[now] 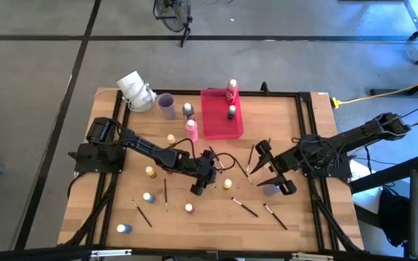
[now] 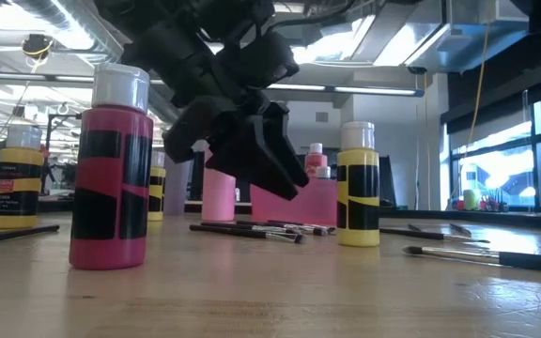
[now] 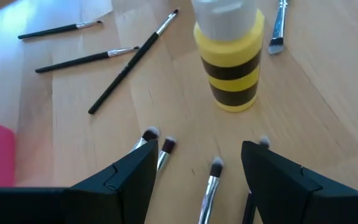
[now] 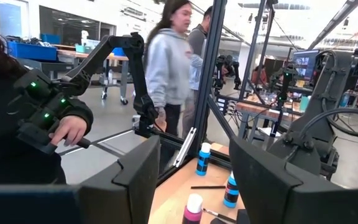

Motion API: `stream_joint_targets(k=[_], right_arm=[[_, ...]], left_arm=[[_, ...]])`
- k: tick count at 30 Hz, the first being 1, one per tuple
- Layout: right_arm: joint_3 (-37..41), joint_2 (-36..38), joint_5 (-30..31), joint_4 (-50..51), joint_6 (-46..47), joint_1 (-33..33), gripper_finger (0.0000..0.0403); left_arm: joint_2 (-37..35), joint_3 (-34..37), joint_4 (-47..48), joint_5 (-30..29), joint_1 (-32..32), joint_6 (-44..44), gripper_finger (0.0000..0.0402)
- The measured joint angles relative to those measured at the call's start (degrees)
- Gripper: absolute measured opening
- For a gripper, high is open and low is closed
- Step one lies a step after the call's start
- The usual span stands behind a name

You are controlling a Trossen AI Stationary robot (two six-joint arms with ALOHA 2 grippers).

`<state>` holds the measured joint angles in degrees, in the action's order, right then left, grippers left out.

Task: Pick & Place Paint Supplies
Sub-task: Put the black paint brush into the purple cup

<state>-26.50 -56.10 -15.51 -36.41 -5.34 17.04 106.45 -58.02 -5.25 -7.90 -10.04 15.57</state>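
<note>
Nearest you, your left gripper (image 1: 197,188) hovers released over a cluster of paintbrushes (image 3: 211,186), a yellow bottle (image 3: 230,53) just beyond. To the right, your right gripper (image 1: 273,167) hangs open, holding nothing. Farther back, two bottles (image 1: 231,89) stand in the pink tray (image 1: 216,116).

No lettering can be made out anywhere. The paint bottles, such as the pink one (image 2: 111,169) and the yellow one (image 2: 358,186) in the low view, carry dark label bands, but any print on them is too small to read.
</note>
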Motion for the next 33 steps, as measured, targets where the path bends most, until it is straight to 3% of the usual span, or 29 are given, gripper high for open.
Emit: stream_joint_targets(k=[33], right_arm=[[0.0,0.0,0.0,2.4,0.0,0.0,0.0197]], left_arm=[[4.4,0.0,-1.9,-0.1,-0.3,-1.4,0.0228]])
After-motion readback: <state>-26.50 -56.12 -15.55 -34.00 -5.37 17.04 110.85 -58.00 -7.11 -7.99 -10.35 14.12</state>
